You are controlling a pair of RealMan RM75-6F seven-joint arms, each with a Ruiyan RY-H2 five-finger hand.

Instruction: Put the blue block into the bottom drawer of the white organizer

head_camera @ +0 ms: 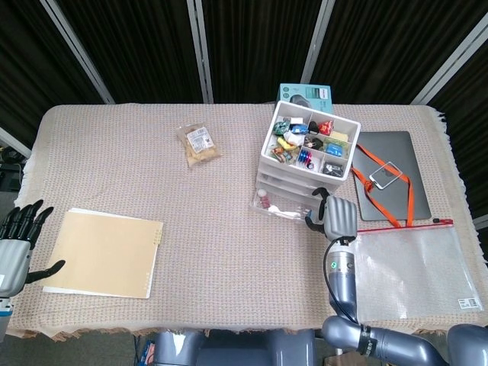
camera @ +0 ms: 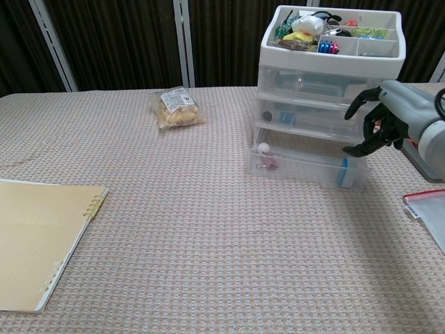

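the blue block (camera: 342, 172) stands on edge inside the pulled-out bottom drawer (camera: 306, 167) of the white organizer (camera: 329, 90), at its right end. the right robot hand (camera: 381, 122) hovers just above that end, fingers apart and holding nothing. judged next: push the drawer front squarely so it slides in straight. the left robot hand (head_camera: 15, 242) is open, well apart at the surface (head_camera: 221, 221) edge.

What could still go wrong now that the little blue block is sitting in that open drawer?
The blue block seems to stand on edge at the bottom drawer front, so it might jam the drawer on closing. The right hand hovers close to the white organizer; a careless move could bump it.
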